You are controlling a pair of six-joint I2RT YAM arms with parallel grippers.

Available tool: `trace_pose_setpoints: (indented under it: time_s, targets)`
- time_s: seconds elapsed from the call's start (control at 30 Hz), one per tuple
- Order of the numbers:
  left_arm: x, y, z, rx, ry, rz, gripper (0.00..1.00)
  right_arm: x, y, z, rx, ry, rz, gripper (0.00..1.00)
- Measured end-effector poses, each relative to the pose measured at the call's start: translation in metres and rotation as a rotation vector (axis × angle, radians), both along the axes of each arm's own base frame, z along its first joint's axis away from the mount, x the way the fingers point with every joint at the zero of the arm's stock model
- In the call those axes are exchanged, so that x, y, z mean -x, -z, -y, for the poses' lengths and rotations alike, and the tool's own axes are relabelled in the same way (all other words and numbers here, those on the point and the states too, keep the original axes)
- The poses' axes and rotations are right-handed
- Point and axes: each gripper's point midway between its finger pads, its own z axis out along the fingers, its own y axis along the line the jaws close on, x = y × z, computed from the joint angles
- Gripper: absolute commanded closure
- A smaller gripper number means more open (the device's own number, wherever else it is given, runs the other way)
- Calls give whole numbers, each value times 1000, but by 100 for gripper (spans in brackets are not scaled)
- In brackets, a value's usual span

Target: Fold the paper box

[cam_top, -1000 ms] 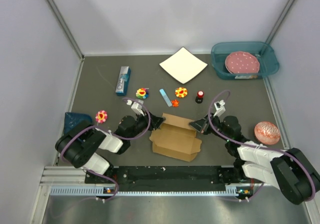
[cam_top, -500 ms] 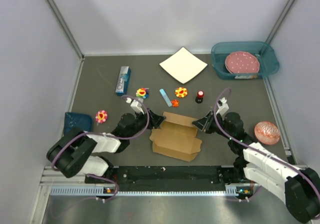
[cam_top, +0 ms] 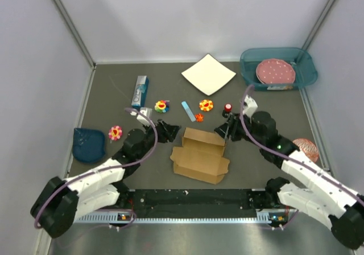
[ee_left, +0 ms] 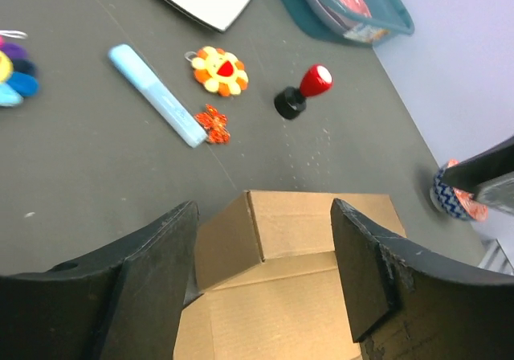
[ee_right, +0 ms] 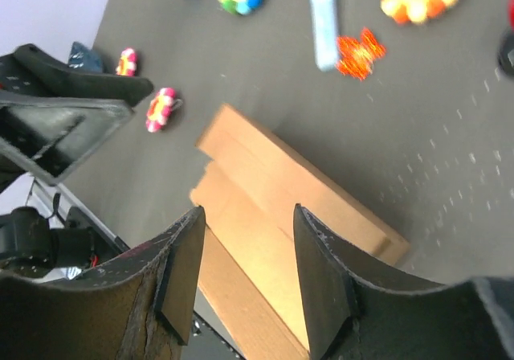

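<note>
The paper box (cam_top: 200, 153) lies in the middle of the table, brown cardboard. Its far part is folded up into a raised section and its near flap lies flat. My left gripper (cam_top: 170, 132) hovers just off the box's far left corner, open and empty. In the left wrist view the box (ee_left: 321, 223) shows between and beyond the spread fingers of that gripper (ee_left: 263, 211). My right gripper (cam_top: 223, 131) is at the far right corner, open and holding nothing. In the right wrist view the box (ee_right: 281, 183) lies below the gripper (ee_right: 247, 215).
Beyond the box lie a blue stick (cam_top: 187, 110), flower toys (cam_top: 205, 105), an orange trinket (cam_top: 199, 117) and a red stamp (cam_top: 227, 108). A white sheet (cam_top: 208, 73), a blue carton (cam_top: 140, 91) and a teal bin (cam_top: 303, 73) sit farther back. A patterned bowl (cam_top: 304, 148) is at right, a dark blue bowl (cam_top: 88, 143) at left.
Both grippers have opened and drawn back from the box's far corners, lifting away toward the back. The right one was shut a second ago.
</note>
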Motion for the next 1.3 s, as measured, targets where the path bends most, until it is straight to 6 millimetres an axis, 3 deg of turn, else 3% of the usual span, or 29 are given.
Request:
trace_pose_setpoints:
  time_s: [0.1, 0.23, 0.33, 0.43, 0.57, 0.8, 1.07, 1.3]
  targets:
    - [1, -16, -19, -3, -79, 22, 27, -10, -43, -14, 157, -17, 111, 50]
    - [7, -31, -49, -7, -194, 38, 27, -3, -67, -51, 419, -91, 269, 47]
    - [12, -35, -68, -15, -262, 44, 28, 0, -47, -66, 703, -129, 362, 46]
    - [18, -31, -87, -27, -325, 43, 28, 9, -6, -57, 1029, -204, 410, 45]
    - [25, -16, -105, -60, -382, 17, 28, 13, 12, -46, 1297, -255, 481, 44]
    - [34, -3, -120, -81, -428, -11, 27, 14, 24, -43, 1471, -279, 533, 43]
    - [38, 12, -133, -73, -488, -55, 27, 24, 36, -55, 1485, -330, 554, 43]
    - [39, 18, -137, -81, -508, -75, 26, 22, 78, -60, 1604, -383, 525, 45]
